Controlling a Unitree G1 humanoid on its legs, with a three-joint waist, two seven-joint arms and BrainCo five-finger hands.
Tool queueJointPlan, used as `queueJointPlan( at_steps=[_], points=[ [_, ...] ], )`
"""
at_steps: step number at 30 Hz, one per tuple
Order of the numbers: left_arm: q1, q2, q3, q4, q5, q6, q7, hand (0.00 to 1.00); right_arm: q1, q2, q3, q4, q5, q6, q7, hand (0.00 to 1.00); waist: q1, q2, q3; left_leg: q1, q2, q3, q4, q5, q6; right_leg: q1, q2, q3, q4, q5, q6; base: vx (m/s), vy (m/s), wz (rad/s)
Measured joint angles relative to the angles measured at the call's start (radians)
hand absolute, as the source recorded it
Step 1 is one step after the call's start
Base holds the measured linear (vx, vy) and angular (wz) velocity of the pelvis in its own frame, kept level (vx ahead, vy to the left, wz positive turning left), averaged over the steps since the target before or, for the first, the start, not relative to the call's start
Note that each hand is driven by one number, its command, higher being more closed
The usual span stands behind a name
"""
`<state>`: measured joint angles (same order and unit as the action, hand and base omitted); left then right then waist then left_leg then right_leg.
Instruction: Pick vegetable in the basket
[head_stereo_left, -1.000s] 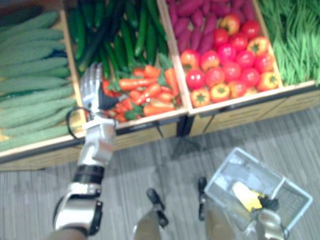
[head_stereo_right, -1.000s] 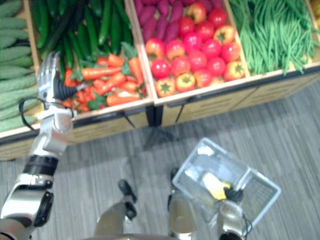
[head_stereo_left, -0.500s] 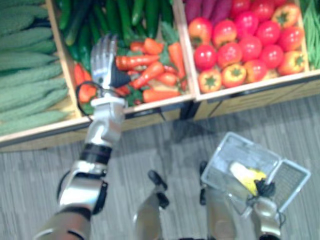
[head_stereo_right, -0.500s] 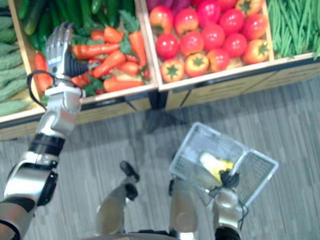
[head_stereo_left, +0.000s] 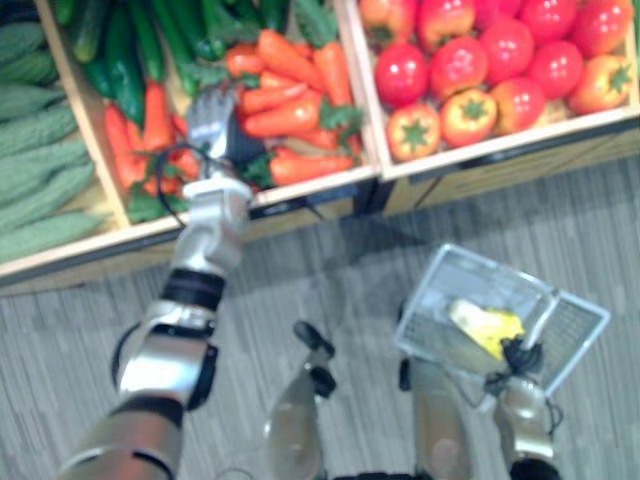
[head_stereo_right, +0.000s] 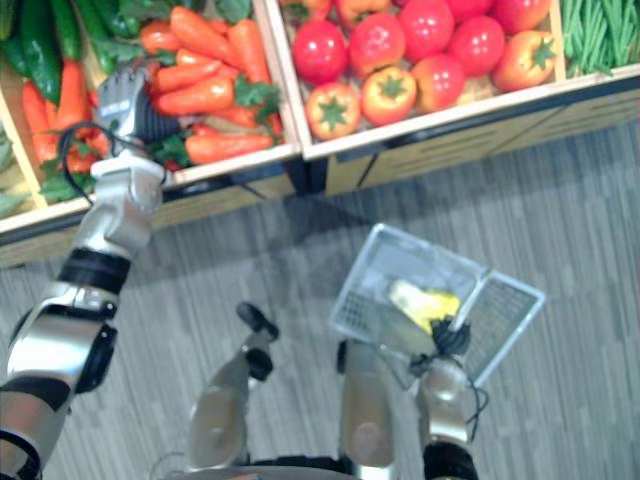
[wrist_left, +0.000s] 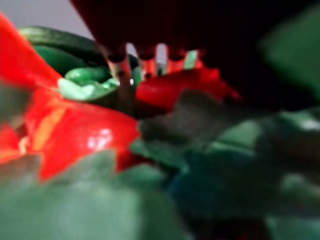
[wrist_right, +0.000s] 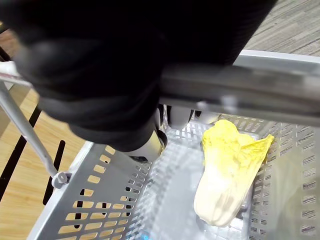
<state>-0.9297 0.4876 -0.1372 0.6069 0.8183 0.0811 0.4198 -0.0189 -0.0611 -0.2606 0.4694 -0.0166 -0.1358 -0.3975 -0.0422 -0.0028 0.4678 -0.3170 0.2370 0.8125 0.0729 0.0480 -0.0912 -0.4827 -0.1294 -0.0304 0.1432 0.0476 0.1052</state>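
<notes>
**Left robot hand**: reached over the front edge of the carrot crate, low among the carrots and touching the pile. In its wrist view, red-orange carrot skin and green leaf tops crowd close around it. It is mostly open and closing; whether it has hold of a carrot cannot be told.

**Right robot hand**: closed round the handle of the basket, which it carries low at the robot's right, above the floor.

**Basket**: pale grey perforated plastic with a metal bar handle. It holds one cabbage.

**Cabbage**: long, yellow-leaved and pale at the base, lying on its side on the basket bottom. Its long axis runs slantwise, with the pale base toward the stand and the yellow leaf end toward the handle.

**Carrots**: heaped flat at the front of the crate, with long axes mixed. Several run side to side with the leaf tuft at one end, and a few run front to back.

**Surroundings**: a wooden display stand of open crates.
- Dark cucumbers lie behind the carrots.
- Pale bumpy gourds are in the crate to the left.
- Red and orange tomatoes are in the crate to the right.
- Green beans lie beyond the tomatoes.

**Floor**: grey, finely striped.
</notes>
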Motion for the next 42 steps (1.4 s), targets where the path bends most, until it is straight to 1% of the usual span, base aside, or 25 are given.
queueJointPlan(
  at_steps=[3,7,10,12,15,16,19,22,23,25,27,28,30,31,32,33,34,35,36,37,38,39,40,41,42],
  points=[
    [-0.010,0.014,0.001,0.013,0.029,0.003,-0.003,1.00,0.000,0.000,0.005,-0.006,0.004,0.000,0.001,1.00,-0.010,0.000,0.000,-0.003,0.001,0.001,-0.001,0.003,0.004,-0.004,0.002,0.005,-0.001,0.000,0.000,0.00,-0.015,-0.04],
    [-0.013,0.019,-0.007,0.016,0.032,0.010,0.004,1.00,0.002,0.001,0.011,-0.021,0.022,0.001,0.002,1.00,-0.011,-0.001,0.000,0.001,0.001,-0.001,-0.002,0.006,0.008,0.000,0.003,0.005,-0.001,0.006,0.001,0.00,0.000,0.00],
    [-0.013,0.019,-0.024,0.014,0.053,0.019,0.002,1.00,0.014,0.002,0.032,-0.027,0.027,0.001,0.006,1.00,-0.012,-0.002,0.001,0.025,0.002,-0.008,-0.003,0.006,0.008,0.030,0.002,-0.004,-0.003,0.006,0.001,0.01,-0.009,0.05],
    [-0.013,0.020,-0.024,-0.031,0.053,0.037,0.004,1.00,0.038,0.011,0.034,-0.037,0.027,0.000,0.009,1.00,-0.013,-0.002,0.001,0.055,0.004,-0.025,-0.004,0.006,0.008,0.069,0.001,-0.023,-0.004,0.006,0.002,0.02,-0.007,0.12],
    [-0.013,0.029,-0.022,-0.114,0.059,0.040,0.015,1.00,0.079,0.015,0.035,-0.067,0.028,0.000,0.011,1.00,-0.010,-0.001,0.001,0.094,0.004,-0.035,-0.015,0.006,0.009,0.115,0.001,-0.044,-0.005,0.005,0.002,0.03,0.005,0.14],
    [-0.013,0.043,-0.020,-0.141,0.060,0.041,0.027,1.00,0.093,0.018,0.036,-0.074,0.028,0.000,0.013,1.00,-0.009,-0.001,0.001,0.115,0.003,-0.041,-0.021,0.006,0.009,0.137,0.000,-0.050,-0.005,0.005,0.002,0.03,0.009,0.11],
    [-0.010,0.083,0.010,-0.197,0.060,0.053,0.051,1.00,0.114,0.019,0.036,-0.074,0.028,-0.001,0.016,1.00,-0.009,0.003,-0.003,0.151,-0.001,-0.051,-0.039,0.004,0.015,0.179,-0.001,-0.073,-0.006,0.001,-0.002,0.03,0.000,0.11],
    [0.003,0.093,0.051,-0.202,0.061,0.059,0.058,1.00,0.114,0.019,0.036,-0.064,0.027,0.000,0.019,1.00,-0.008,0.005,-0.006,0.169,-0.007,-0.055,-0.043,0.012,0.023,0.201,-0.004,-0.080,-0.013,-0.003,-0.009,0.04,-0.006,0.07],
    [0.036,0.096,0.082,-0.202,0.061,0.061,0.064,1.00,0.115,0.019,0.034,-0.052,0.028,0.000,0.030,1.00,-0.010,0.009,-0.009,0.189,-0.011,-0.057,-0.050,0.015,0.023,0.225,-0.004,-0.084,-0.024,-0.004,-0.009,0.04,-0.009,0.04],
    [0.098,0.096,0.099,-0.205,0.061,0.061,0.067,1.00,0.115,0.019,0.033,-0.018,0.027,0.000,0.038,1.00,-0.017,0.015,-0.037,0.202,-0.015,-0.063,-0.055,0.016,0.023,0.246,-0.003,-0.091,-0.038,-0.004,-0.009,0.04,-0.011,0.05],
    [0.214,0.096,0.107,-0.258,0.061,0.056,0.066,1.00,0.119,0.021,0.032,0.031,0.027,0.002,0.040,1.00,-0.039,0.017,-0.088,0.215,-0.023,-0.083,-0.070,0.021,0.022,0.277,-0.001,-0.100,-0.066,-0.003,-0.009,0.07,-0.021,0.13],
    [0.243,0.095,0.107,-0.280,0.062,0.051,0.066,1.00,0.124,0.023,0.032,0.037,0.027,0.002,0.041,1.00,-0.040,0.016,-0.096,0.227,-0.024,-0.083,-0.073,0.022,0.021,0.290,0.002,-0.099,-0.074,-0.003,-0.009,0.07,-0.011,0.05],
    [0.376,0.079,0.109,-0.370,0.069,0.027,0.065,1.00,0.153,0.027,0.032,0.050,0.027,0.005,0.047,1.00,-0.039,0.017,-0.148,0.257,-0.030,-0.081,-0.079,0.019,0.018,0.324,0.014,-0.084,-0.102,-0.003,-0.009,0.04,-0.011,-0.13],
    [0.412,0.074,0.112,-0.397,0.069,0.024,0.064,1.00,0.157,0.028,0.032,0.050,0.027,0.007,0.050,1.00,-0.039,0.015,-0.157,0.268,-0.030,-0.080,-0.076,0.015,0.013,0.335,0.016,-0.073,-0.109,-0.003,-0.009,0.06,-0.029,-0.36],
    [0.499,0.055,0.131,-0.453,0.069,0.008,0.063,1.00,0.157,0.031,0.035,0.049,0.026,0.019,0.055,1.00,-0.035,0.008,-0.176,0.270,-0.020,-0.111,-0.025,-0.008,0.011,0.338,0.020,-0.041,-0.107,-0.003,-0.010,0.06,-0.062,-0.73],
    [0.598,0.028,0.158,-0.506,0.068,-0.011,0.059,1.00,0.151,0.027,0.049,0.044,0.026,0.027,0.059,1.00,-0.029,0.004,-0.183,0.254,0.004,-0.227,0.085,-0.067,0.024,0.348,0.029,0.008,-0.104,-0.003,-0.010,0.04,-0.064,-0.94],
    [0.649,0.011,0.168,-0.526,0.068,-0.017,0.054,1.00,0.149,0.019,0.064,0.042,0.025,0.028,0.059,1.00,-0.027,0.010,-0.188,0.240,0.010,-0.308,0.141,-0.110,0.031,0.352,0.036,0.037,-0.102,-0.003,-0.010,-0.01,-0.030,-1.39],
    [0.745,-0.035,0.186,-0.554,0.067,-0.037,0.046,1.00,0.145,-0.003,0.091,0.036,0.017,0.030,0.062,1.00,-0.011,0.032,-0.203,0.219,0.003,-0.491,0.222,-0.194,0.009,0.348,0.053,0.101,-0.099,-0.002,-0.009,-0.07,0.092,-1.70],
    [0.815,-0.096,0.186,-0.566,0.066,-0.052,0.044,1.00,0.145,-0.023,0.101,0.036,0.014,0.039,0.077,1.00,-0.007,0.065,-0.223,0.229,-0.010,-0.650,0.244,-0.260,-0.028,0.337,0.083,0.154,-0.092,0.001,-0.003,-0.07,0.125,-1.70],
    [0.837,-0.128,0.181,-0.566,0.064,-0.057,0.042,1.00,0.146,-0.033,0.100,0.035,0.013,0.044,0.082,1.00,-0.007,0.077,-0.231,0.238,-0.014,-0.705,0.239,-0.283,-0.046,0.334,0.094,0.176,-0.092,0.003,0.002,-0.06,0.132,-1.26],
    [0.859,-0.175,0.173,-0.566,0.059,-0.066,0.036,1.00,0.150,-0.037,0.094,0.031,0.006,0.048,0.083,1.00,-0.012,0.087,-0.242,0.256,-0.023,-0.731,0.219,-0.318,-0.063,0.327,0.105,0.202,-0.095,0.006,0.006,-0.05,0.115,-0.85],
    [0.871,-0.220,0.140,-0.563,0.054,-0.083,0.027,1.00,0.160,-0.016,0.071,0.010,-0.027,0.064,0.089,1.00,-0.016,0.064,-0.247,0.284,-0.050,-0.690,0.195,-0.315,-0.055,0.322,0.084,0.244,-0.104,0.019,0.024,-0.09,0.159,-0.83],
    [0.888,-0.238,0.109,-0.565,0.049,-0.098,0.021,1.00,0.178,-0.001,0.065,-0.015,-0.031,0.071,0.093,1.00,-0.017,0.047,-0.256,0.294,-0.070,-0.659,0.173,-0.307,-0.046,0.317,0.068,0.270,-0.112,0.029,0.039,-0.11,0.184,-0.79],
    [0.909,-0.253,0.072,-0.565,0.049,-0.120,0.006,1.00,0.202,0.014,0.065,-0.057,-0.060,0.073,0.099,1.00,-0.035,0.029,-0.267,0.310,-0.094,-0.628,0.150,-0.300,-0.036,0.309,0.048,0.301,-0.115,0.035,0.049,-0.10,0.141,-0.54],
    [0.915,-0.256,0.052,-0.565,0.049,-0.127,0.002,1.00,0.209,0.020,0.065,-0.077,-0.066,0.074,0.100,1.00,-0.040,0.023,-0.269,0.318,-0.106,-0.618,0.143,-0.297,-0.031,0.308,0.038,0.312,-0.118,0.038,0.052,-0.07,0.121,-0.56]
  ],
)
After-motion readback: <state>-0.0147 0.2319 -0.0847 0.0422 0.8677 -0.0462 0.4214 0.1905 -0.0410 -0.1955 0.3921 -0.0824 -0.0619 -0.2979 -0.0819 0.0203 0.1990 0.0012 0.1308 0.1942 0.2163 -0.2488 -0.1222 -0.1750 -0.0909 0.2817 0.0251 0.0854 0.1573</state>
